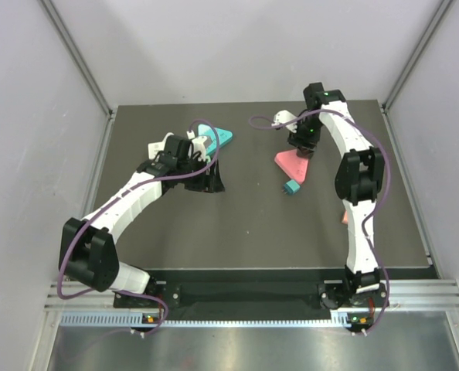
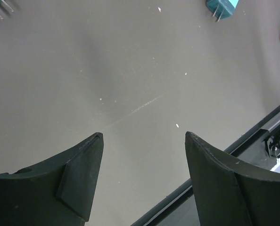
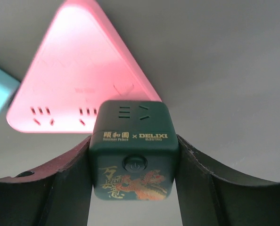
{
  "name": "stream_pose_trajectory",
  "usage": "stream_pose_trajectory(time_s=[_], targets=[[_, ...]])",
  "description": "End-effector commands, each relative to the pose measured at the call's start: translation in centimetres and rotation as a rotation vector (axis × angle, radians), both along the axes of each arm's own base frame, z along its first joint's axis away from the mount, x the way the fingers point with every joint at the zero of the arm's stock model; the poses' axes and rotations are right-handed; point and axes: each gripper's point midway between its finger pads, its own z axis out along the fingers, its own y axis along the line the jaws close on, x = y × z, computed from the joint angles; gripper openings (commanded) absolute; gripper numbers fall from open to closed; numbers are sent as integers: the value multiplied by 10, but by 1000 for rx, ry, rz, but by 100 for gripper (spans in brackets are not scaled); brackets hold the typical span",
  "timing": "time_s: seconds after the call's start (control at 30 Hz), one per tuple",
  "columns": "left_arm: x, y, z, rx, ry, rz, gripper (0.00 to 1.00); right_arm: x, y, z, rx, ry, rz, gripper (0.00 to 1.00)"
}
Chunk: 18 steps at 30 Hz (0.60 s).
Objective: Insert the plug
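Two arms examined. The right end effector [image 3: 134, 139] has its jaws pinching the sides of a dark green cube [image 3: 134, 162]. The cube shows a round button and gold print on the face toward the wrist camera, and socket slots on the face beyond. It is held over a pink strip [image 3: 78, 75], a triangular block with slot groups along one edge. Contact between the two cannot be judged. A teal plug [image 1: 291, 188] lies on the table [image 2: 130, 70] just beside the strip's near corner. A small pink piece [image 1: 344, 219] lies nearer the right arm's base, well apart. The left end effector [image 2: 144, 136] has its jaws spread, with nothing between them, over bare table. A teal strip [image 1: 220, 137], also triangular, lies just beyond the left wrist.
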Motion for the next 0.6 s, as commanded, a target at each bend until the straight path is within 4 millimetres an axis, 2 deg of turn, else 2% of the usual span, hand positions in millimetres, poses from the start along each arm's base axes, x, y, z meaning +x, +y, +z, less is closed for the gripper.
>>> stream_pose_trajectory(time_s=[0.0, 0.27, 0.33, 0.4, 0.43, 0.53, 0.57], targets=[[2, 4, 15, 9, -59, 2, 75, -6, 21, -57, -3, 109, 95, 0], [5, 6, 10, 30, -54, 12, 75, -12, 28, -79, 73, 181, 109, 0], [7, 8, 7, 41, -49, 17, 75, -7, 22, -81, 120, 172, 89, 0], [7, 9, 4, 51, -44, 22, 75, -11, 17, -80, 170, 180, 70, 0], [7, 9, 3, 53, -40, 22, 75, -7, 9, -76, 180, 159, 59, 0], [9, 8, 0, 55, -31, 19, 75, -14, 2, -74, 191, 194, 76, 0], [9, 8, -1, 56, -30, 20, 75, -11, 1, -75, 188, 193, 82, 0]])
